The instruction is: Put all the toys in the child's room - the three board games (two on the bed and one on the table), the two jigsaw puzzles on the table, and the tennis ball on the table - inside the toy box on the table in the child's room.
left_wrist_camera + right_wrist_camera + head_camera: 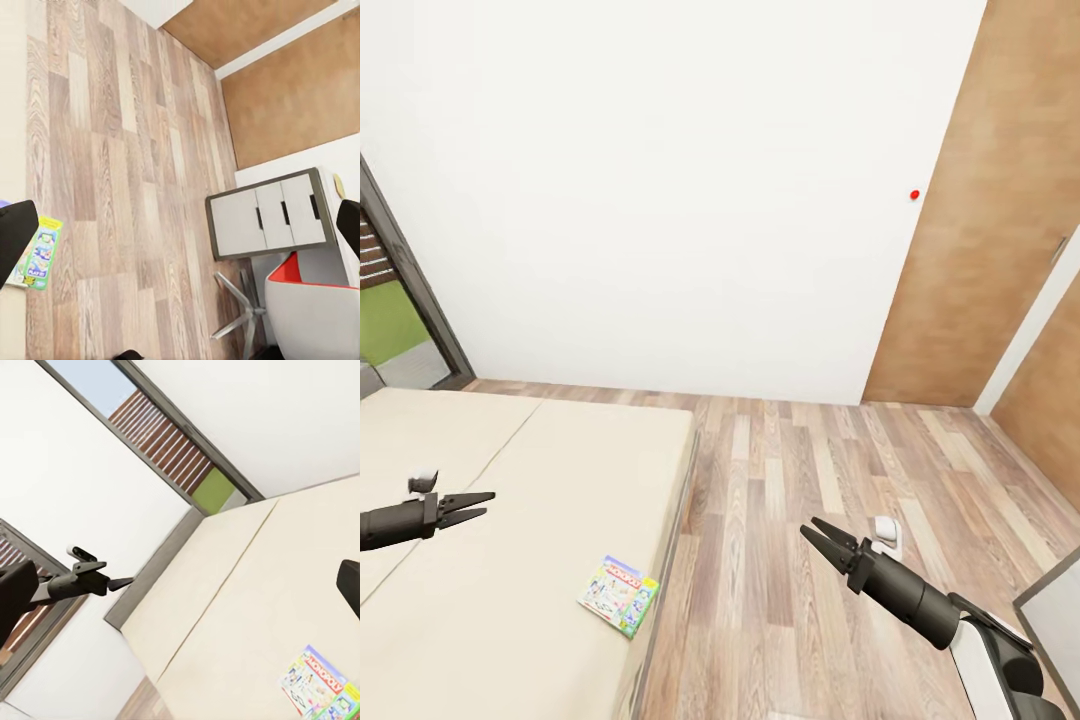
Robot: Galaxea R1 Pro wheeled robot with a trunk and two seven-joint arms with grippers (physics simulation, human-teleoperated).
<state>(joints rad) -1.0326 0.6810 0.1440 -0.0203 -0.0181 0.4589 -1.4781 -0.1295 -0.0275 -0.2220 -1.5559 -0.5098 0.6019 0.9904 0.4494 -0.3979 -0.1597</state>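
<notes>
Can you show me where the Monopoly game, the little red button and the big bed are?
Purple-green Monopoly board game box (619, 596), head view: middle of its printed lid.
Small round red wall button (915, 195), head view: its centre.
Large cream-coloured bed (510, 480), head view: bare mattress top.

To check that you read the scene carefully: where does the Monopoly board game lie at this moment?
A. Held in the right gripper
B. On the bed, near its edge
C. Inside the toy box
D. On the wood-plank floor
B. The Monopoly board game lies flat on the cream bed, close to the edge beside the floor; the right gripper hangs open over the floor, holding nothing.
</notes>
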